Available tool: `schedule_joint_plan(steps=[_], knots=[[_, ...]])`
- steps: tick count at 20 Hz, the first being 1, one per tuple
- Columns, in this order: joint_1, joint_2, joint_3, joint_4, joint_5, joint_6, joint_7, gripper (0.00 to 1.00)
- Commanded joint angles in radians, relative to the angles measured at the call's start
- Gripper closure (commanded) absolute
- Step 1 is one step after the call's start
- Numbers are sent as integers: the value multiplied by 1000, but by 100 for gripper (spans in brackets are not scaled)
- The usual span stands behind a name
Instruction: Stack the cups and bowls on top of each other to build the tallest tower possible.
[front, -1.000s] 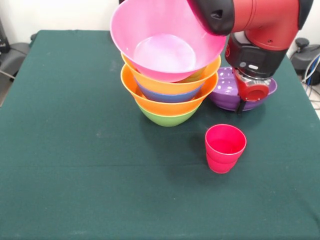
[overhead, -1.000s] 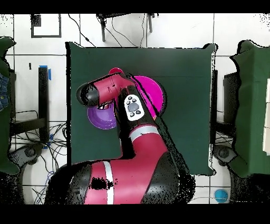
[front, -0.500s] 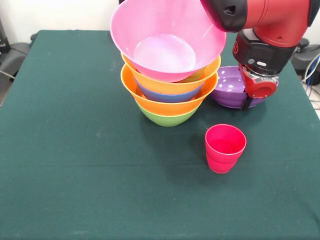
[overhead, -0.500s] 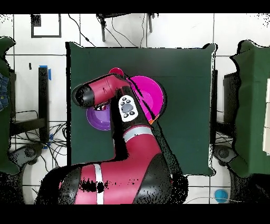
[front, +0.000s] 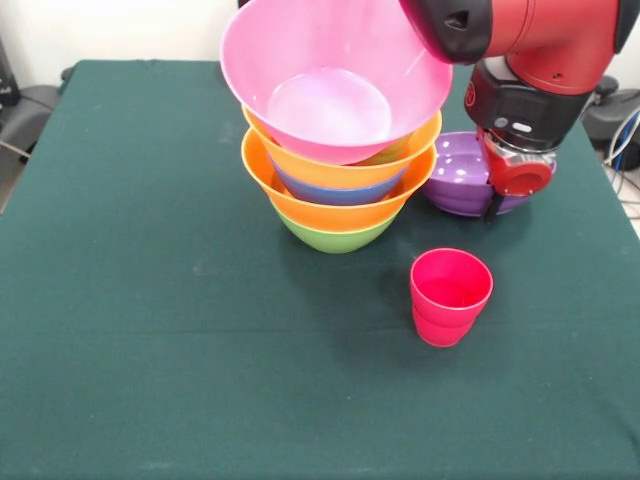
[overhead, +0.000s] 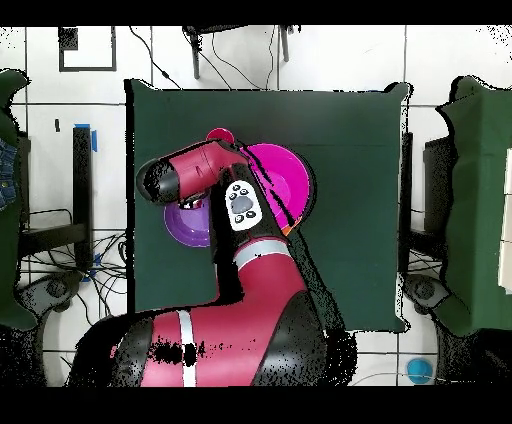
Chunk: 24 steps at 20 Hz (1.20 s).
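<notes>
Five bowls make up the tower (front: 340, 150) at the far middle of the green table (front: 150, 350): a green bowl (front: 335, 237) as base, an orange bowl (front: 330, 208) in it, a blue bowl (front: 335, 190) showing as a thin band, a second orange bowl (front: 345, 168) above that, and a large pink bowl (front: 330, 80) tilted on top, its mouth turned toward the viewer. From where I stand the red and black arm (front: 530, 70) comes down just to the right of the pile, over the purple bowl (front: 455, 185), which sits on the cloth close beside the tower. The gripper (front: 490, 208) hangs at the purple bowl's front edge; I cannot tell how its fingers are set. Nearer the front, well apart from the tower, one red cup stands upright, mouth up.
</notes>
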Motion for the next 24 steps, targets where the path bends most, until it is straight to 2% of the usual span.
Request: schedule_joint_plan(steps=[1,10,19,24], knots=[[10,65,-7,26,19,8,197,100],[23,5,13,99,81,-12,221,100],[35,-84,71,201,205,-63,271,100],[42,-102,81,220,264,-100,292,100]])
